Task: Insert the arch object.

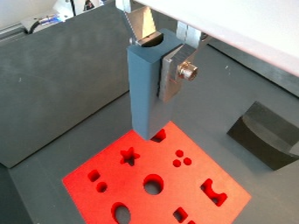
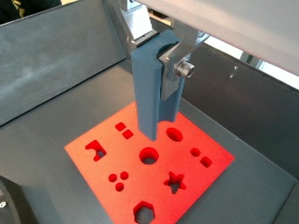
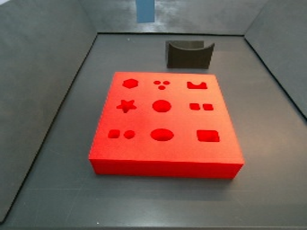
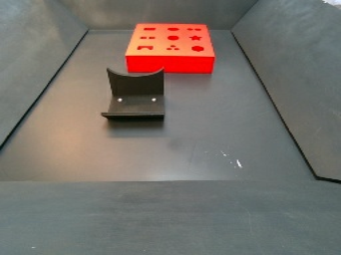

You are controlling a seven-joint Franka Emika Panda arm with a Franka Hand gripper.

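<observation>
Hanging upright above the red board (image 1: 158, 179), the arch object (image 1: 145, 87) is clamped between the jaws of the gripper (image 1: 158, 66) — presumably kept vertical so it can drop straight into a cutout. Both wrist views show that grasp; a side view catches only the peg's tip (image 3: 146, 10) — and the dark grey block (image 3: 188, 53) resting on the surface (image 3: 72, 193) beyond the board.

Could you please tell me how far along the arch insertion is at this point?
Done: the tool grips the arch, lifted clear above the red board. In hand: carrying it over the board. Left: lowering it into its cutout; every cutout in a side view looks empty. The dark block sits untouched.
</observation>
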